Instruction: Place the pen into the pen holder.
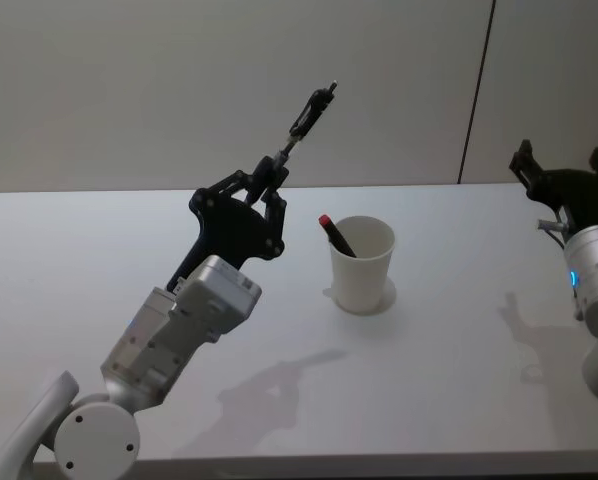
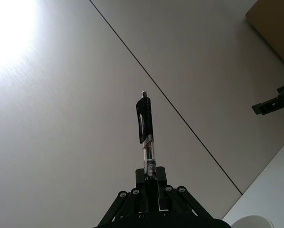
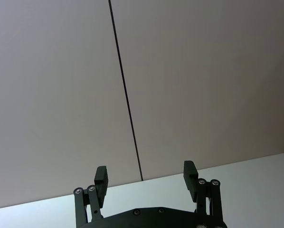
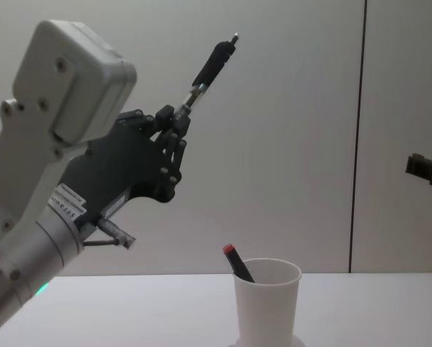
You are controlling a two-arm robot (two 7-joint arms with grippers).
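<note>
Two pens to log. Noted the first, a black pen (image 1: 309,112), clamped by its lower barrel in the left gripper (image 1: 276,172), fingers drawn tight around it with no gap to see. Found it raised high over the table (image 1: 459,400), tilted up and away, clicker end topmost, up and to the left of the pen holder (image 1: 362,270) and well apart from it. Noted the second, a red-capped pen (image 1: 334,232), already inside the holder, cap poking over the rim on the robot's left side. Found the holder itself upright near mid-table, a plain white paper cup. Logged the right gripper (image 1: 562,160) parked at the far right above the table, fingers spread wide, nothing between them.

Judged stage: pen in hand, carry and drop not yet done.

Risks, as judgement only:
- Grasped low, with most of the length beyond the fingers. Expect swivel in the grip on any quick reorientation, then a miss at the mouth.
- Pointing upward now; needs turning downward before release. Let go at a slant or off-centre, likely to strike the rim and tip a light paper cup, or bounce onto the table.
- Could foul the red-capped pen on entry, jamming against it or levering it out.
- Dropped from too high, may rebound out or knock the holder over.
</note>
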